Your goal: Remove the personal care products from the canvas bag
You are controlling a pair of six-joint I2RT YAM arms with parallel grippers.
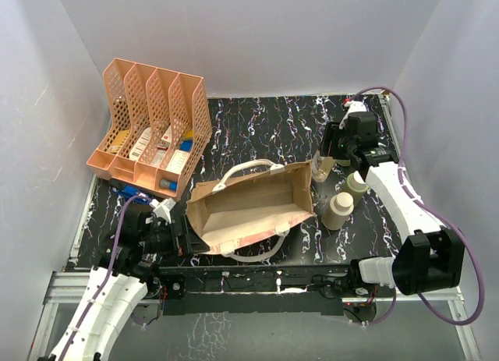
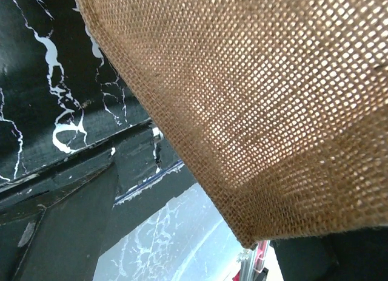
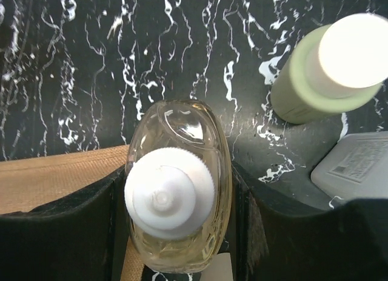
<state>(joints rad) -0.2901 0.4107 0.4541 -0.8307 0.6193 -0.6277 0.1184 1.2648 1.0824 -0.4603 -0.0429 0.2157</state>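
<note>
The tan canvas bag [image 1: 249,205] lies open in the middle of the table, with its white handles up. It covers the upper right of the left wrist view [image 2: 254,99]. My left gripper [image 1: 185,238] is at the bag's left corner, and its dark fingers [image 2: 54,232] stand apart with the corner between them. My right gripper [image 1: 327,154] is shut on a small clear bottle [image 3: 179,190] with a white cap, just off the bag's right end [image 3: 54,178]. A beige bottle [image 1: 337,210] and a greenish-beige bottle [image 1: 357,185] stand on the table to the right. I see no bottles inside the bag.
An orange mesh file rack [image 1: 152,127] with small boxes stands at the back left, and a blue item [image 1: 129,193] lies in front of it. A flat white-grey item [image 3: 357,165] lies beside the greenish bottle [image 3: 327,74]. White walls enclose the black marbled table [image 1: 265,127].
</note>
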